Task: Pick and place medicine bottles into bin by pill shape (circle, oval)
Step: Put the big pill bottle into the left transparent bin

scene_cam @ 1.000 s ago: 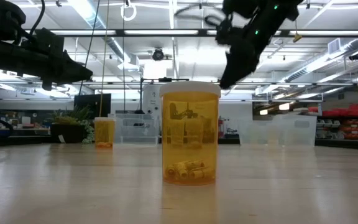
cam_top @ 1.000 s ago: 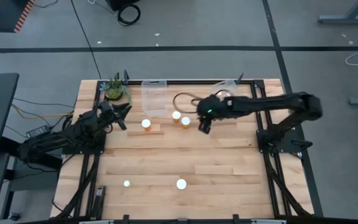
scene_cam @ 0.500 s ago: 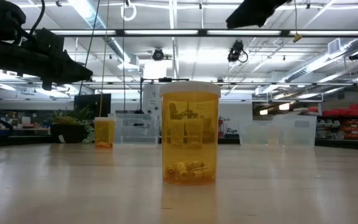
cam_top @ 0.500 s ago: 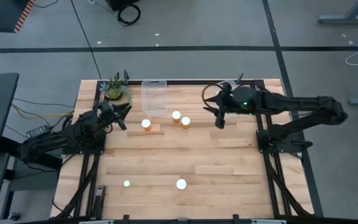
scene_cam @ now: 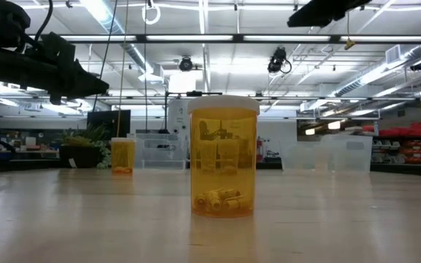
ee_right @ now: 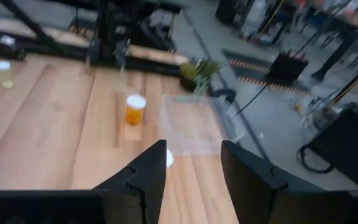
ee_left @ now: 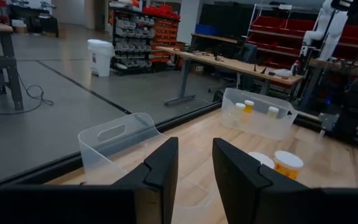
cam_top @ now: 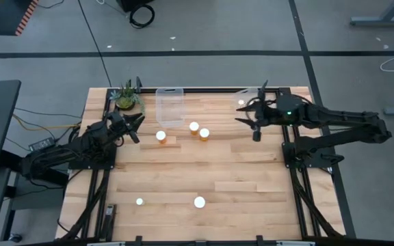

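Several orange medicine bottles with white caps stand upright on the wooden table: one [cam_top: 161, 136] near the far-middle bin, two [cam_top: 194, 127] [cam_top: 204, 133] mid-table, and two [cam_top: 139, 201] [cam_top: 199, 202] near the front edge. The front one fills the low view [scene_cam: 223, 157], with oblong pills at its bottom. My right gripper [cam_top: 254, 130] [ee_right: 191, 174] is open and empty, raised at the far right beside a clear bin [cam_top: 246, 96]. My left gripper [cam_top: 137, 128] [ee_left: 194, 168] is open and empty at the far left.
A clear bin [cam_top: 170, 106] stands at the far middle. The right bin holds three bottles in the left wrist view [ee_left: 257, 112]. A potted plant [cam_top: 126, 98] stands at the far left corner. Black frame rails run along the table's sides.
My right gripper has risen and gone from beside the two mid-table bottles toward the table's right edge, to beside the right bin, leaving the low view's top. The bottles stand where they were.
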